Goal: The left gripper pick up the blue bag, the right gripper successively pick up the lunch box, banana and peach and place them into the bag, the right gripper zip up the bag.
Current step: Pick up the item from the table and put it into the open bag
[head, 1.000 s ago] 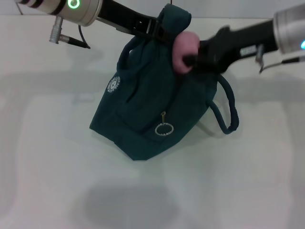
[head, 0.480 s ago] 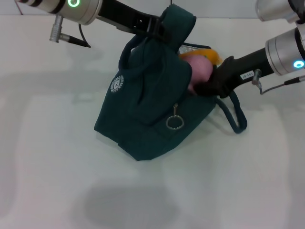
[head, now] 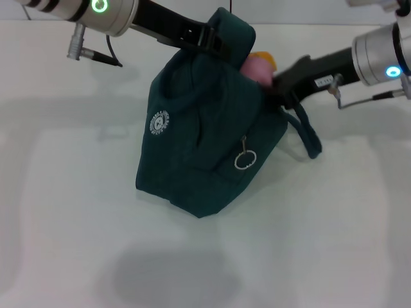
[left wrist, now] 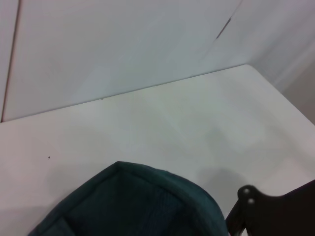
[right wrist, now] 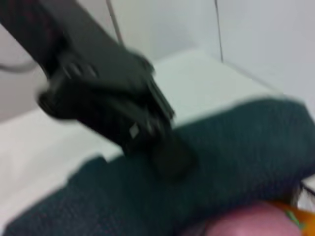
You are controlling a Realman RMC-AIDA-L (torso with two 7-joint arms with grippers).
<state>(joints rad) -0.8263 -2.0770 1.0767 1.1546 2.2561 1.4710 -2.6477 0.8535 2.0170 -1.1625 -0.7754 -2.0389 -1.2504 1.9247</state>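
Two arms are meeting over the blue bag (head: 202, 151), which is sitting mid-frame on the white table (head: 77, 218). From the upper left of the head view, the left gripper (head: 215, 40) is reaching in and staying clamped on the bag's top edge, presumably to be keeping the mouth propped open for loading. Just right of that, the peach (head: 257, 69) is showing pink in the opening, with a sliver of the banana (head: 265, 59) behind it. From the right edge, the right gripper (head: 277, 86) is pressing at the mouth beside the peach; whether its fingers are apart or closed I cannot tell. Its wrist view is catching what the head view is missing: the left gripper (right wrist: 147, 123) biting the teal rim, peach (right wrist: 256, 223) below. No lunch box is showing, probably inside.
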